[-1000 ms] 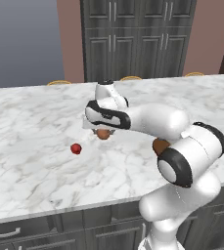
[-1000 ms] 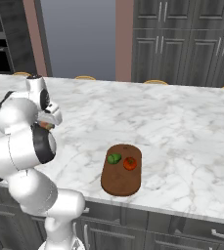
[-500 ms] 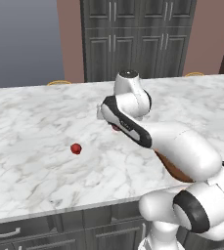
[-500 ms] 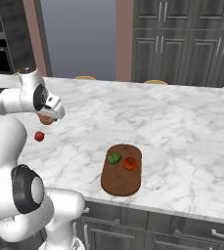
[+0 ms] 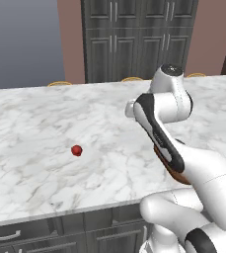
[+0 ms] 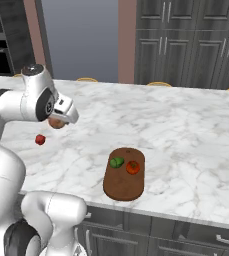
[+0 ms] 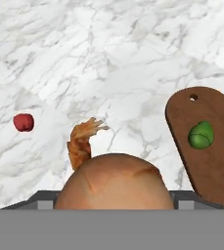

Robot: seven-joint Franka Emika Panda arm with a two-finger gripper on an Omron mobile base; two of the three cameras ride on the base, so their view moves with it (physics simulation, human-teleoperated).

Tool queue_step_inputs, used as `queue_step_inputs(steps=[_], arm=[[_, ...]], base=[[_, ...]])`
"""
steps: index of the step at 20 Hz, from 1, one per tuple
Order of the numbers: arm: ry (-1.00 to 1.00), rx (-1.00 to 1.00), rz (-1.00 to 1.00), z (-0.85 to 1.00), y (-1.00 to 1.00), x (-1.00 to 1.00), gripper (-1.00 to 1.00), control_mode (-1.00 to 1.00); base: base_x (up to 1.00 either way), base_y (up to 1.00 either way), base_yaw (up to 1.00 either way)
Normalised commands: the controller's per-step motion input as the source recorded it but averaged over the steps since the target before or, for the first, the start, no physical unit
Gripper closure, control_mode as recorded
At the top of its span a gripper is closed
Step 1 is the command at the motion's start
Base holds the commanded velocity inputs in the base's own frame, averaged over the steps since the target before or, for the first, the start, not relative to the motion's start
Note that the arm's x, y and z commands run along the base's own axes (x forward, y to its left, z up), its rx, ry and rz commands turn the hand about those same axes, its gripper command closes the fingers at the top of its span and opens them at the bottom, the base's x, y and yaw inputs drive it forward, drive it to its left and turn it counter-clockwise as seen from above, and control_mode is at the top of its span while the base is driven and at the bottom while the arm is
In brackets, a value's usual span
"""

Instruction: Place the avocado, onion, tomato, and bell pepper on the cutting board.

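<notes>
My gripper (image 6: 60,121) is shut on the onion (image 7: 113,181), a tan ball with a dry rootlet, and holds it above the marble counter, left of the cutting board (image 6: 122,185). On the dark reddish-brown board lie the green avocado (image 6: 117,162) and an orange-red ball (image 6: 132,167). A crimson ball (image 6: 40,139) sits alone on the counter farther left. I cannot tell which of these two balls is the tomato and which the bell pepper. In the hand view the board (image 7: 216,168) is at the right, with the avocado (image 7: 200,135) on it.
The white marble counter (image 5: 30,123) stretches wide around the board. Dark cabinets (image 5: 134,39) stand behind it, and chair backs (image 6: 158,84) peek over the far edge. My own arm covers most of the board in the left base view.
The arm has swung to the right, carrying the onion from over the left part of the counter toward the cutting board. The things on the counter and board have not moved.
</notes>
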Motion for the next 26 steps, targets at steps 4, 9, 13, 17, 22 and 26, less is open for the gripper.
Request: queue_step_inputs(steps=[4,9,13,17,22,26], arm=[[0.00,0.00,0.00,0.27,-0.89,-0.62,1.00,-1.00],[0.00,0.00,0.00,0.10,-0.89,-0.50,1.00,-1.00],[0.00,0.00,0.00,0.00,-0.79,-0.28,1.00,-1.00],[0.00,0.00,0.00,0.00,-0.72,-0.12,1.00,-1.00],[0.03,0.02,0.00,0.00,-0.47,0.00,1.00,-1.00],[0.11,0.00,0.00,-0.05,-0.13,0.00,1.00,-1.00]], base=[[0.00,0.00,0.00],[0.00,0.00,0.00],[0.00,0.00,0.00],[0.00,0.00,0.00],[0.00,0.00,0.00],[0.00,0.00,0.00]])
